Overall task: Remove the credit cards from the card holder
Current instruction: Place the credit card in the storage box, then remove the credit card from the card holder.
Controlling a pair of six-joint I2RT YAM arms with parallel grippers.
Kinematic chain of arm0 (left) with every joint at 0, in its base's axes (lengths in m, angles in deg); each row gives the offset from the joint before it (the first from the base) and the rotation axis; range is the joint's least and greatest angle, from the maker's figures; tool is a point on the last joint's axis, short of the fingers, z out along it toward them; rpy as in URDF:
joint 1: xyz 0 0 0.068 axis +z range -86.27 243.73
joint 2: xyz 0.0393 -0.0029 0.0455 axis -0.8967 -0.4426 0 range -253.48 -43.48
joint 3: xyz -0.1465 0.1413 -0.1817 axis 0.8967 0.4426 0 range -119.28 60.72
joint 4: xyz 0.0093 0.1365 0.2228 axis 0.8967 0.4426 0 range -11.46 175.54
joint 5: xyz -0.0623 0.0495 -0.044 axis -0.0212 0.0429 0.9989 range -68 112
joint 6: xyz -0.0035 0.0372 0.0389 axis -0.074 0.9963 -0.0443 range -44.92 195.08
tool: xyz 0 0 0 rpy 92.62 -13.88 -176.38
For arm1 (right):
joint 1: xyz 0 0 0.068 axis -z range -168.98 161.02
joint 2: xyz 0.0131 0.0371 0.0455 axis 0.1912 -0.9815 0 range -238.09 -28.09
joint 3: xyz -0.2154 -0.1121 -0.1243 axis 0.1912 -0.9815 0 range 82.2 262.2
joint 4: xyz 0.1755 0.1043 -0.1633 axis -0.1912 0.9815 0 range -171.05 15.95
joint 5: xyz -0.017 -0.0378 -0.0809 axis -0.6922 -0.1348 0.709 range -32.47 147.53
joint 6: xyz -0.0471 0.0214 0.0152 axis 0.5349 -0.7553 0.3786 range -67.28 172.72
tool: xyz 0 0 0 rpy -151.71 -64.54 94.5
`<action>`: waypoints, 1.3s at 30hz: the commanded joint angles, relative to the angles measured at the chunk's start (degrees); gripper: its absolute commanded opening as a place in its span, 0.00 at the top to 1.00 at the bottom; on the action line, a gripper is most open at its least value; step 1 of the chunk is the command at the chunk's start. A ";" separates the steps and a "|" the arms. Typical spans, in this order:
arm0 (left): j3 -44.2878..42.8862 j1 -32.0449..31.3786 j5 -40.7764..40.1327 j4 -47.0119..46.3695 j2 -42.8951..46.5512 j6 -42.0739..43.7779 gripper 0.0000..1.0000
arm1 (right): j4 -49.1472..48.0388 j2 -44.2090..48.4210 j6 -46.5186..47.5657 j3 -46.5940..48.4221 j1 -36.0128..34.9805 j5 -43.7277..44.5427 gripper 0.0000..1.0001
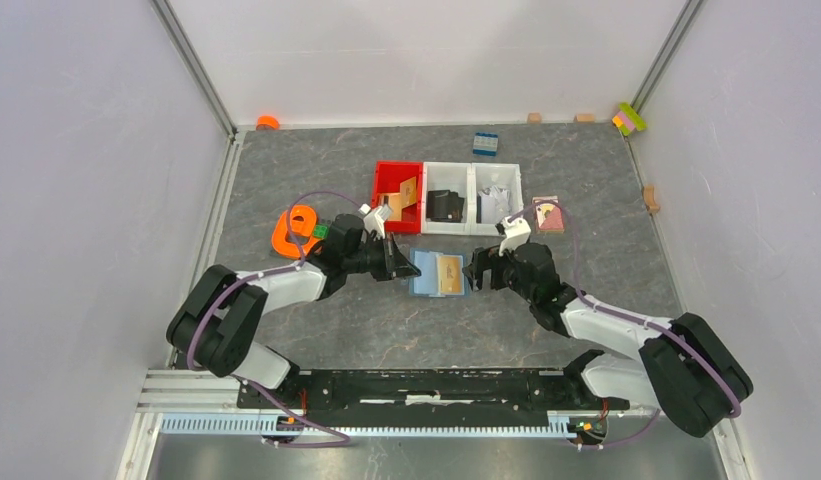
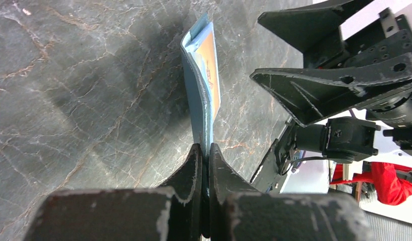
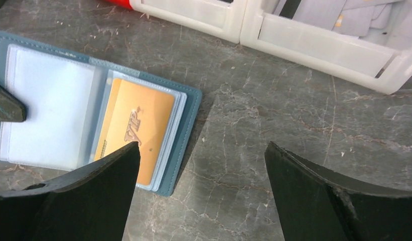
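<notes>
L claw (image 1: 395, 262): clenched on the card holder (image 1: 426, 272) at its left edge; we see the blue flap pinched tight.
card holder: held open above the table (image 1: 586, 160), centre, betw. both claws, near the red bin (image 1: 398, 166).
credit card (image 3: 136, 130): tan-gold, in the holder's right sleeve.
R claw (image 3: 201, 146): released, jaws wide, nothing in them; we see one finger over the card, the other over bare table.
</notes>
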 commanded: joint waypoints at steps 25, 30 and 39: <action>9.04 -1.20 8.55 -25.20 13.61 -1.02 0.98 | -48.38 -7.87 -20.53 -12.00 7.61 -36.69 0.02; 9.72 -1.23 10.38 -30.73 12.54 -3.61 0.98 | -55.95 -5.34 -22.25 -14.19 7.59 -38.09 0.09; 9.83 -1.20 7.44 -26.14 14.82 -1.30 0.98 | -60.18 -6.03 -24.22 -14.55 7.60 -39.54 0.53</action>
